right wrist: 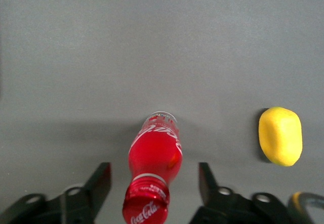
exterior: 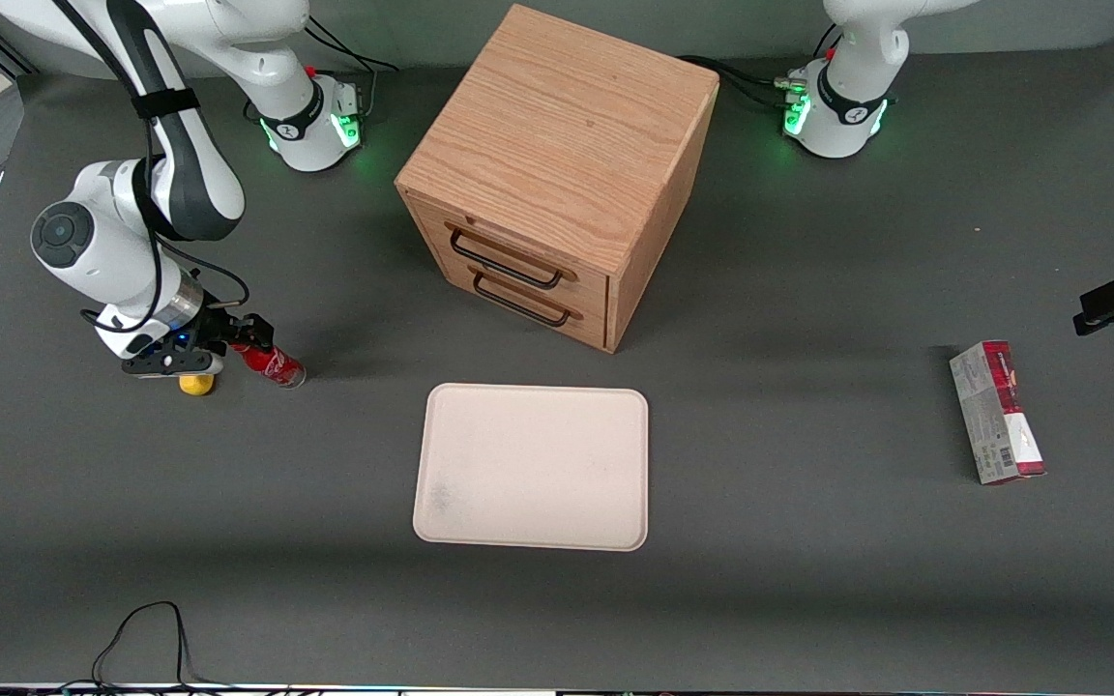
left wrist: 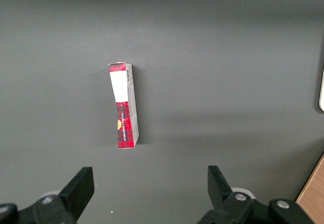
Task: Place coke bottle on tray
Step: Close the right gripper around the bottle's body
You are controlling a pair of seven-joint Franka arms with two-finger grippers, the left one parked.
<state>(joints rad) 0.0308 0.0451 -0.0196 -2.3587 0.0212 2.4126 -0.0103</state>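
Two fingers (right wrist: pixel 99 183) of the gripper (right wrist: pixel 154 183) sit spread around the coke bottle (right wrist: pixel 153 155), standing upright on the bench (exterior: pixel 808 580). A yellow lump (right wrist: pixel 280 135) sits just beside. The tray (exterior: pixel 533 467) waits apart, in front of the wooden drawer cabinet (exterior: pixel 557 174).

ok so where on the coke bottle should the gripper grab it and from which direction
Probably at the neck, just under the cap. The coke bottle stands upright on the table, cap toward the open gripper, whose fingers already flank it, so come from the cap end, along its length.
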